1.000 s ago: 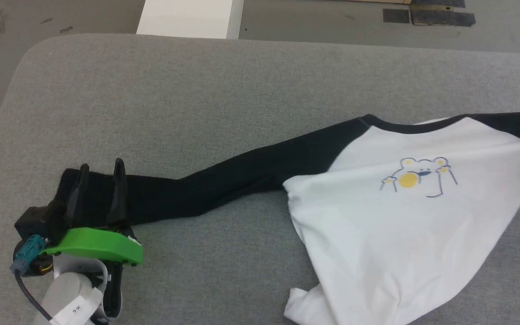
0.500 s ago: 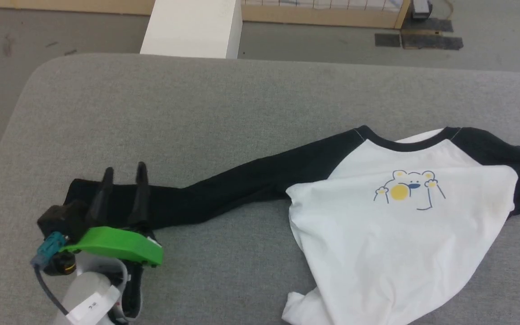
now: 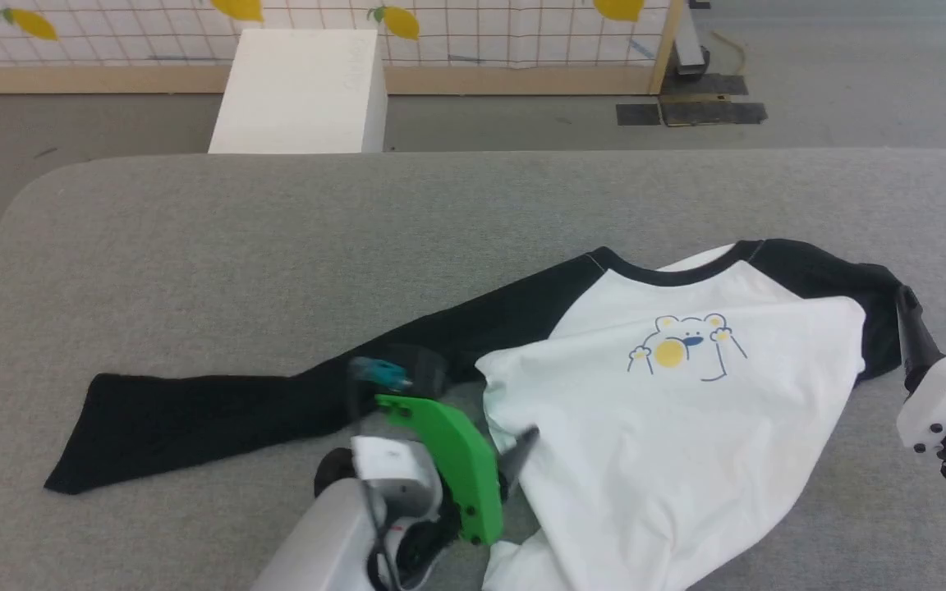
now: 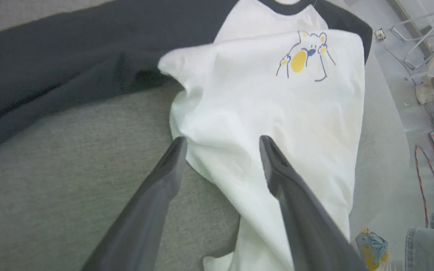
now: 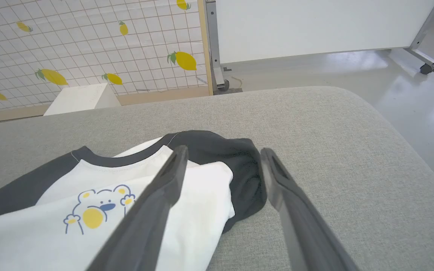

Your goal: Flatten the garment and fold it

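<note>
Flattening is the step in hand: on the grey counter (image 3: 276,246) the raglan shirt (image 3: 686,443) lies face up, its stretched sleeve (image 3: 218,406) out to my left and its bunched sleeve (image 5: 239,169) tucked under the white body. I judge that one needs drawing clear next. My left jaws stand wide astride the body's side edge, my right jaws wide by the bunched sleeve — both empty.

white garment (image 3: 686,443) (black sleeves (image 3: 218,410)), grey table (image 3: 276,222)
</note>
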Motion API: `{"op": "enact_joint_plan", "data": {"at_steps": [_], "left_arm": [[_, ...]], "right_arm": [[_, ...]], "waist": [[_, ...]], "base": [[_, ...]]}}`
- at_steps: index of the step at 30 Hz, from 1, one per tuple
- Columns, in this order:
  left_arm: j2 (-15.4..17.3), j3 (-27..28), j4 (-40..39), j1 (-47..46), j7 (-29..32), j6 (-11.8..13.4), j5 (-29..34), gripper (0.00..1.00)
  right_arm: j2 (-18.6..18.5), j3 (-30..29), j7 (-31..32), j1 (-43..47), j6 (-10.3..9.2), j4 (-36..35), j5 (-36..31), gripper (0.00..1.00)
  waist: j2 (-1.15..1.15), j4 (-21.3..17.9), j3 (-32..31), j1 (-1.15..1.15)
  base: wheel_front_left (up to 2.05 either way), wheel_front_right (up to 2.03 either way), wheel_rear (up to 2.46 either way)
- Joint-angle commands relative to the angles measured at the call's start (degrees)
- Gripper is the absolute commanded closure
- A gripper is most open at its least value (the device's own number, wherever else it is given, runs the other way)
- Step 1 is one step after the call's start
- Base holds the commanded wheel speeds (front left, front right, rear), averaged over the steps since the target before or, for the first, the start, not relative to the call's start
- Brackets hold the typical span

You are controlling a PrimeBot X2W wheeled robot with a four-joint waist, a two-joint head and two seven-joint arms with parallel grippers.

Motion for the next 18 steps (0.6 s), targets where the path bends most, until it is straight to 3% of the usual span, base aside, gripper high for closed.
{"op": "enact_joint_plan", "data": {"at_steps": [1, 7, 10, 11, 12, 18], "left_arm": [[0.3, -1.8, 1.2, -1.9, 2.8, 0.9, 1.8, 0.00], [0.7, -8.0, 7.0, -6.1, 11.3, 3.2, 6.5, 0.00], [0.5, -9.7, 9.1, -6.7, 13.7, 2.9, 6.5, 0.00], [0.5, -10.2, 9.6, -6.9, 14.1, 2.5, 6.5, 0.67], [0.4, -10.2, 10.0, -6.8, 14.6, 2.1, 5.8, 1.00], [1.1, -6.7, 9.0, -6.0, 16.3, 0.4, 0.0, 1.00]], "right_arm": [[0.2, 0.1, 0.0, 0.7, -0.08, -0.6, 0.1, 0.00], [0.4, -0.2, -0.1, 0.5, -0.08, -1.4, 0.3, 0.00], [0.4, -0.4, -0.3, 0.4, -0.08, -1.5, 0.3, 0.00], [0.4, -0.5, -0.4, 0.6, -0.08, -1.5, 0.2, 0.00], [0.5, -0.6, -0.5, 0.6, -0.08, -1.5, 0.3, 0.00], [0.8, -0.9, -1.3, 1.0, -0.08, -0.8, 0.1, 0.00]], "waist": [[0.00, -1.4, -0.1, 0.00], [0.00, -3.6, 0.9, 0.00], [0.00, -4.3, 1.4, 0.00], [0.00, -4.4, 1.5, 0.00], [0.00, -4.5, 1.7, 0.00], [0.00, -3.6, 1.5, 0.00]], "base": [[0.00, 0.00, 0.00], [0.00, 0.00, 0.00], [0.00, 0.00, 0.00], [0.00, 0.00, 0.00], [0.00, 0.00, 0.00], [0.00, 0.00, 0.00]]}}
